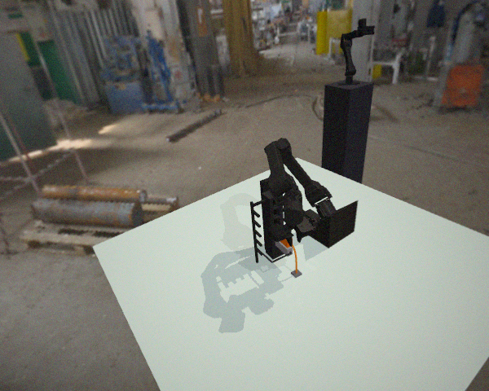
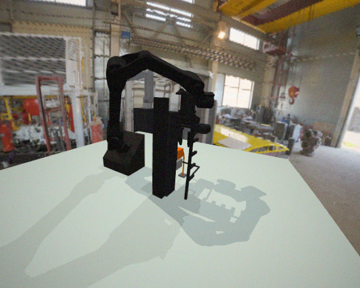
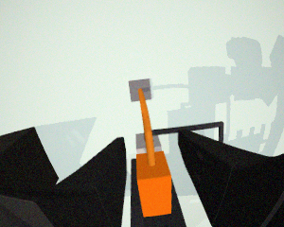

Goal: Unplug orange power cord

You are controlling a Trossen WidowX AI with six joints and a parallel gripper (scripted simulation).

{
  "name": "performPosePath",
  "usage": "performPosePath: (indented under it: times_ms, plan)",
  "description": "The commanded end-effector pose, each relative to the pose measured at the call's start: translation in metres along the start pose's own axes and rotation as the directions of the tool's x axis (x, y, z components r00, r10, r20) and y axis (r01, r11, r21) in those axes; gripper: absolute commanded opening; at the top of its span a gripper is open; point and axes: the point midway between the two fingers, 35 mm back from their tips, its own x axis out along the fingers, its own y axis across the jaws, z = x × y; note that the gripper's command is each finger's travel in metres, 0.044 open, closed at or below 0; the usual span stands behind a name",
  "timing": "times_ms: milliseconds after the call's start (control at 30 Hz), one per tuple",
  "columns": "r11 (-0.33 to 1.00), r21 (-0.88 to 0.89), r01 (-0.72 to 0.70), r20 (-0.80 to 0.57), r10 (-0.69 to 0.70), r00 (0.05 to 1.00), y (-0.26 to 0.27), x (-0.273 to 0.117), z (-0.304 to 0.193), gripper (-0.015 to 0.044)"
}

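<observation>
The orange block-shaped plug (image 3: 153, 185) sits in the tall black power strip (image 1: 275, 218) low on the pale table (image 1: 363, 294), its orange cord (image 3: 145, 123) running to a grey square anchor (image 3: 140, 89). The black pincer (image 3: 153, 170) straddles the plug, part-spread, gripping nothing.

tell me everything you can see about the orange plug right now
The orange plug is a plain, matte, boxy block, still seated low on the upright black power strip. A thin orange cord runs from it to a small grey square lying on the pale table. The end effector has a dark finger on either side of the plug; contact is not discernible.
</observation>
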Motion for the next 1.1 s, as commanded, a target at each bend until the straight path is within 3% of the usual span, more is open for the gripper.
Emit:
performPosePath:
  times_ms: [0, 1067]
  plan:
    - [1.0, -0.008, 0.009, -0.026, -0.009, 1.0, 0.001, 0.0, -0.001, 0.016]
    - [1.0, -0.009, 0.009, -0.028, -0.009, 1.0, 0.001, 0.0, -0.041, 0.016]
